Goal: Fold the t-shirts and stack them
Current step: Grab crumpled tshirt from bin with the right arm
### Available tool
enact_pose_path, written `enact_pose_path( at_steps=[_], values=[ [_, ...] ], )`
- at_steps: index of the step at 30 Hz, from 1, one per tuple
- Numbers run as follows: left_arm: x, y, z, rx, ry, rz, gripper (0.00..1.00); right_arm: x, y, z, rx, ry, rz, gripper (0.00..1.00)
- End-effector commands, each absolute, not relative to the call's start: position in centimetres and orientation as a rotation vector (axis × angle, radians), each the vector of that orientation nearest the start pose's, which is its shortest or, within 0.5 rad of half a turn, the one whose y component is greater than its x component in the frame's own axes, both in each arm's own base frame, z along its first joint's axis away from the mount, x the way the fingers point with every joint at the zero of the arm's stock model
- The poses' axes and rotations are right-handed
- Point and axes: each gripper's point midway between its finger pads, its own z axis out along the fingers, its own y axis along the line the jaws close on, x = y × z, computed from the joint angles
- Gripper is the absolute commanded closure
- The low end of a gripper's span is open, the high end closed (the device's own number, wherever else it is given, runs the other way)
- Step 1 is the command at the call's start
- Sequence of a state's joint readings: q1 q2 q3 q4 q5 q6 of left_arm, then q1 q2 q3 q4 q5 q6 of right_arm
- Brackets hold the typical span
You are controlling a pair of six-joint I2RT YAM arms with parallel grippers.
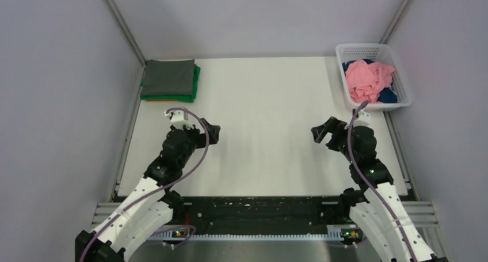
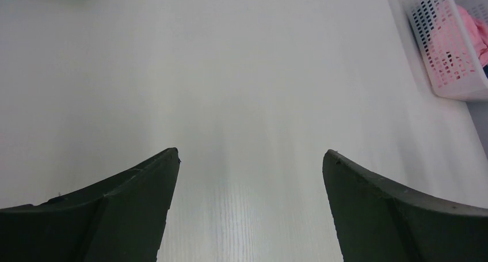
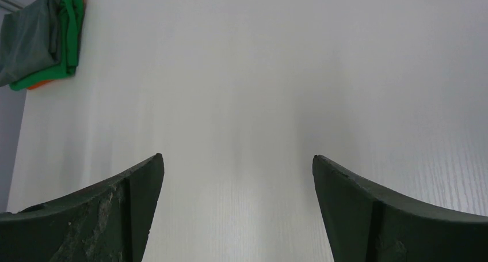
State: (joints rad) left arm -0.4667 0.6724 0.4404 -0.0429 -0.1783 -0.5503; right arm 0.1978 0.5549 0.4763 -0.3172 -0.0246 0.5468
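Observation:
A folded stack lies at the table's back left: the grey shirt (image 1: 168,76) on top, the green shirt (image 1: 196,83) under it, an orange edge (image 1: 152,101) at the bottom. It also shows in the right wrist view, grey (image 3: 26,34) over green (image 3: 69,29). A crumpled salmon-pink shirt (image 1: 368,79) lies on a dark blue shirt (image 1: 390,95) in the basket at the back right. My left gripper (image 1: 214,132) (image 2: 250,155) is open and empty over bare table. My right gripper (image 1: 320,132) (image 3: 237,158) is open and empty over bare table.
The white plastic lattice basket (image 1: 403,72) stands at the table's back right corner and shows in the left wrist view (image 2: 443,54). Grey walls close in the left, back and right. The white table (image 1: 265,118) lies between the two grippers.

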Motion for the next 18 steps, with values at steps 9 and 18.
enact_pose_path(
  at_steps=[9, 18],
  values=[
    [28.1, -13.2, 20.1, -0.192, 1.798, -0.573, 0.01, 29.2, 8.5, 20.7, 0.320, 1.873, 0.547, 0.01],
    [28.5, -13.3, 19.2, -0.191, 1.841, -0.547, 0.01, 37.2, 3.8, 21.6, 0.495, 2.015, 0.227, 0.01]
  ],
)
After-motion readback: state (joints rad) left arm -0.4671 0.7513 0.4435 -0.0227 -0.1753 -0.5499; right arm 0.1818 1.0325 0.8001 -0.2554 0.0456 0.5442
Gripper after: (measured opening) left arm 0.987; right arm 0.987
